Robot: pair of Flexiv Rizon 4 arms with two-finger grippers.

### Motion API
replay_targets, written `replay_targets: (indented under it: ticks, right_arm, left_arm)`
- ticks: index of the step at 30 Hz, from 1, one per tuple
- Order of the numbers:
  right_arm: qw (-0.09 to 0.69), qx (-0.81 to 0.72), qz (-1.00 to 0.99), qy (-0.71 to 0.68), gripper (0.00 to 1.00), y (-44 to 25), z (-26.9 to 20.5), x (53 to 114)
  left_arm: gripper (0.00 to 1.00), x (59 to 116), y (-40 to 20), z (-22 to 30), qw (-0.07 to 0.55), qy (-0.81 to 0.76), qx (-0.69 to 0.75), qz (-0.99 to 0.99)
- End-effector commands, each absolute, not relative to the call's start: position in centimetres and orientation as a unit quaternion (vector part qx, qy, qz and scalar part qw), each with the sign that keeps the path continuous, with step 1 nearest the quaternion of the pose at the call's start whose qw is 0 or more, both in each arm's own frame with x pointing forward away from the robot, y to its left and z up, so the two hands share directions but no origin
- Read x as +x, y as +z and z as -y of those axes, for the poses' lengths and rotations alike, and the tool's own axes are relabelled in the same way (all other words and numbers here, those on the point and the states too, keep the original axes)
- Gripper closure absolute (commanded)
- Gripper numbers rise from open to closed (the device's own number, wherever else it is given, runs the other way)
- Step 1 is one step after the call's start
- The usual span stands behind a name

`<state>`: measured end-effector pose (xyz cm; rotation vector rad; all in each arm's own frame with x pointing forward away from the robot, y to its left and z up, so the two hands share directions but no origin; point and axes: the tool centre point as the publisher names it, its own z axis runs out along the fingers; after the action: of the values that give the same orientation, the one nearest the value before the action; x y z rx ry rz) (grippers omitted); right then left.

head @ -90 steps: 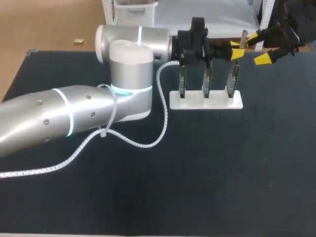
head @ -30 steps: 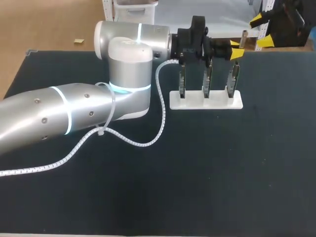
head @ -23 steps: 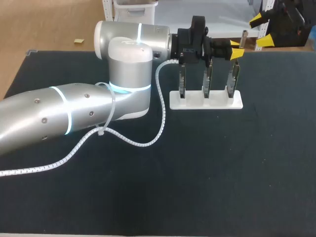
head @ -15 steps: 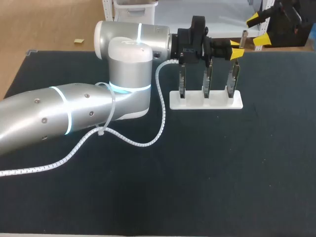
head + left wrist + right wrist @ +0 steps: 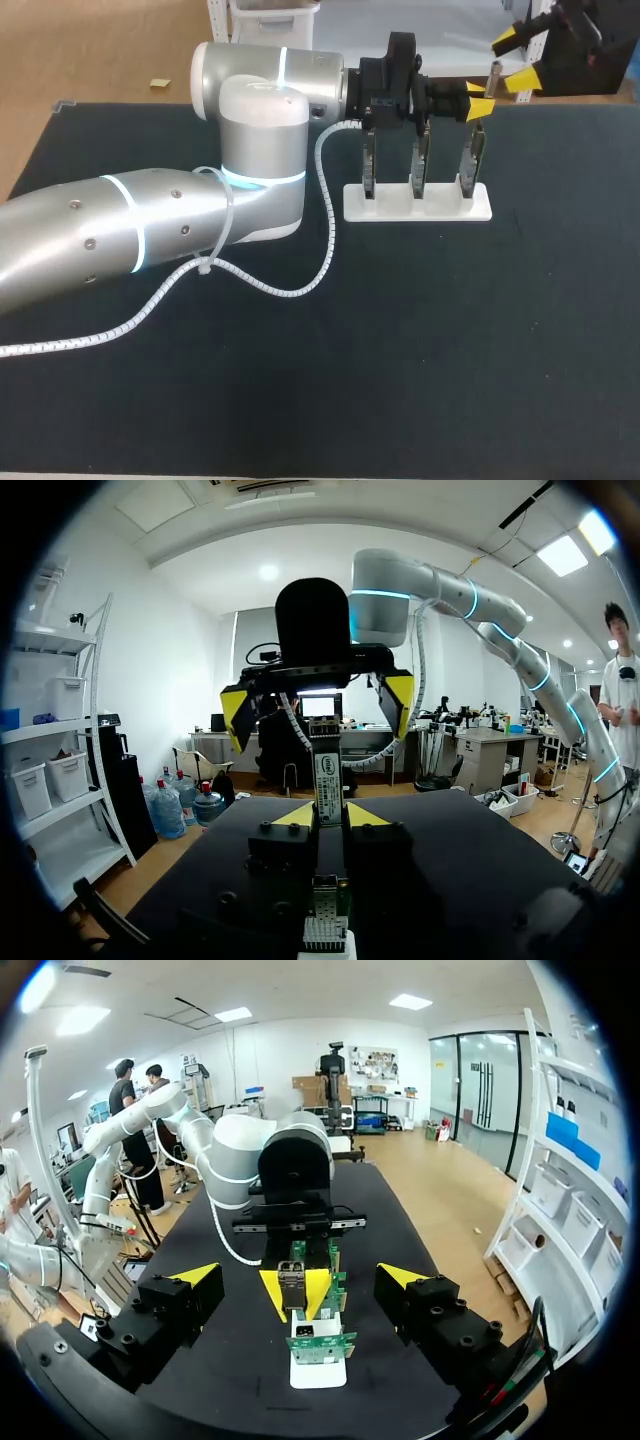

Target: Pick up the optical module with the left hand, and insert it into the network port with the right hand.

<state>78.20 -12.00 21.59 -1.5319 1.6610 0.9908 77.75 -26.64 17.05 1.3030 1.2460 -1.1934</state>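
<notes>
My left gripper [image 5: 481,100] hangs over the right end of a white stand [image 5: 418,205], shut on the slim metal optical module [image 5: 494,73], which sticks out past its yellow tips. In the left wrist view the module [image 5: 326,778] stands upright between the own fingers [image 5: 293,815]. My right gripper [image 5: 513,60] is at the table's far right edge, open, facing the module with its tips either side of it and apart from it. From the right wrist, the module [image 5: 291,1285] lies ahead, midway between the wide open fingers [image 5: 197,1273].
The stand holds three upright green circuit boards [image 5: 421,160] with ports, under the left wrist. A white spiral cable [image 5: 330,230] trails from the left arm across the dark mat [image 5: 450,340].
My right gripper has shifted a little to the left, toward the module held by the left gripper. The left arm has kept still.
</notes>
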Motion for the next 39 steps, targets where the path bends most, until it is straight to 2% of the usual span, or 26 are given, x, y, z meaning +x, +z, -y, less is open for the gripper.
replay_targets:
  ticks: [1, 32, 33, 34, 35, 39]
  right_arm:
    - [0.329, -0.585, -0.638, 0.378, 0.0, 21.5, 11.8, 78.3]
    - [0.327, -0.587, -0.632, 0.385, 0.0, 21.5, 10.8, 78.0]
    - [0.327, -0.587, -0.632, 0.386, 0.51, 21.5, 10.8, 78.0]
    - [0.327, -0.587, -0.632, 0.386, 0.66, 21.5, 10.8, 78.0]
    - [0.327, -0.587, -0.632, 0.386, 1.0, 21.5, 10.8, 78.0]
    - [0.326, -0.589, -0.632, 0.385, 1.0, 21.4, 10.7, 78.0]
  left_arm:
    - [1.0, 77.7, 17.1, 26.6, 0.47, -0.487, 0.532, -0.509]
    - [1.0, 77.7, 17.1, 26.6, 0.47, -0.487, 0.532, -0.509]
    - [1.0, 77.7, 17.1, 26.6, 0.47, -0.487, 0.532, -0.509]
    - [1.0, 77.7, 17.1, 26.6, 0.47, -0.487, 0.532, -0.509]
    - [1.0, 77.7, 17.1, 26.6, 0.47, -0.487, 0.532, -0.509]
    - [1.0, 77.7, 17.1, 26.6, 0.47, -0.487, 0.532, -0.509]
